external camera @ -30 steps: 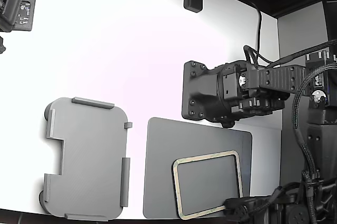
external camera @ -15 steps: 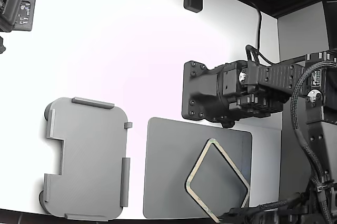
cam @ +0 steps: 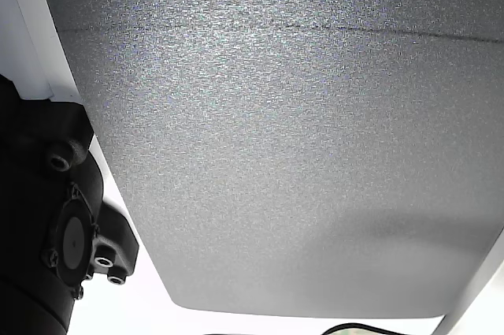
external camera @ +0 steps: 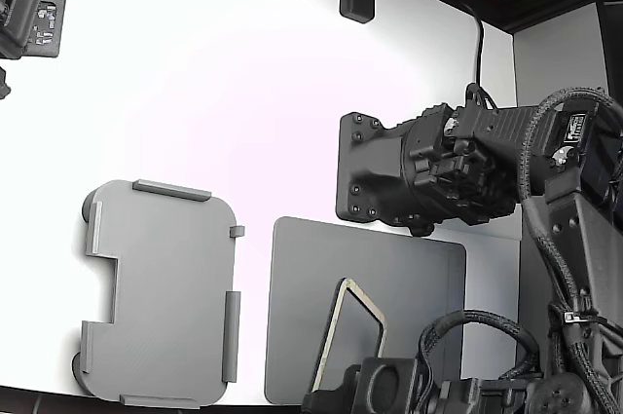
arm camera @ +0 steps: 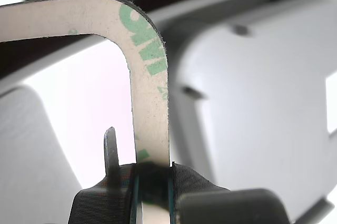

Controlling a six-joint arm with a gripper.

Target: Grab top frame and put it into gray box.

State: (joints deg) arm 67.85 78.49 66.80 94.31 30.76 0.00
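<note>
End effector [arm camera: 152, 182]: clamped on top frame [arm camera: 150, 103]. Carry it level to gray box [external camera: 161, 292], beside the mat [external camera: 409, 268].

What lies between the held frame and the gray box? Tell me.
Only bare white table and an edge strip of the dark mat separate the top frame from the gray box, in the exterior view.

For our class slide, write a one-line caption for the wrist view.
Gripper pinching the top frame by its rim, the gray box blurred behind.
</note>
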